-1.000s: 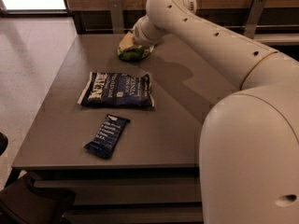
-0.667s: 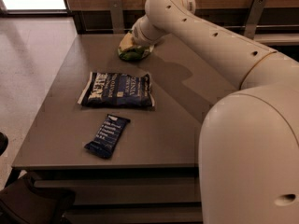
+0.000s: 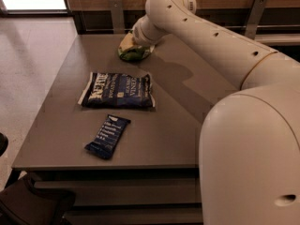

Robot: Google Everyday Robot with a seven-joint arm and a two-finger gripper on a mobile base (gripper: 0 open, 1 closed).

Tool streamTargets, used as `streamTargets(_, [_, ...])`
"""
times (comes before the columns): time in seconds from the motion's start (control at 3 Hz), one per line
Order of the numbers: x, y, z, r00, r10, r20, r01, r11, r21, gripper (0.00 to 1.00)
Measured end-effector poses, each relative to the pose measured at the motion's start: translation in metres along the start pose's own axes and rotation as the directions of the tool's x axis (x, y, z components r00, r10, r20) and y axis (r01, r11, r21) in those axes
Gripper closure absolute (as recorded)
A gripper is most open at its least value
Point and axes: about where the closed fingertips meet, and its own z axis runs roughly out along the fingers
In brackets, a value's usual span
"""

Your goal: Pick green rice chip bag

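The green rice chip bag [image 3: 128, 53] lies at the far side of the grey table [image 3: 187, 125], small, green with yellowish markings. My gripper [image 3: 137, 43] is at the end of the white arm [image 3: 211, 36], down on or right at the bag's far right side; the wrist hides where they meet. Only the bag's left and front parts show.
A large dark navy chip bag [image 3: 118, 90] with white lettering lies flat mid-table. A small dark blue bar wrapper [image 3: 108, 136] lies nearer the front edge. A wall with a rail runs behind the table. A dark chair [image 3: 33, 205] sits at the lower left.
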Motion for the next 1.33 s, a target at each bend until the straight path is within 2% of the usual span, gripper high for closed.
streamTargets(1.33, [-0.0007, 0.0002, -0.0010, 1.000, -0.001, 0.001, 0.001, 1.0000, -0.001, 1.00])
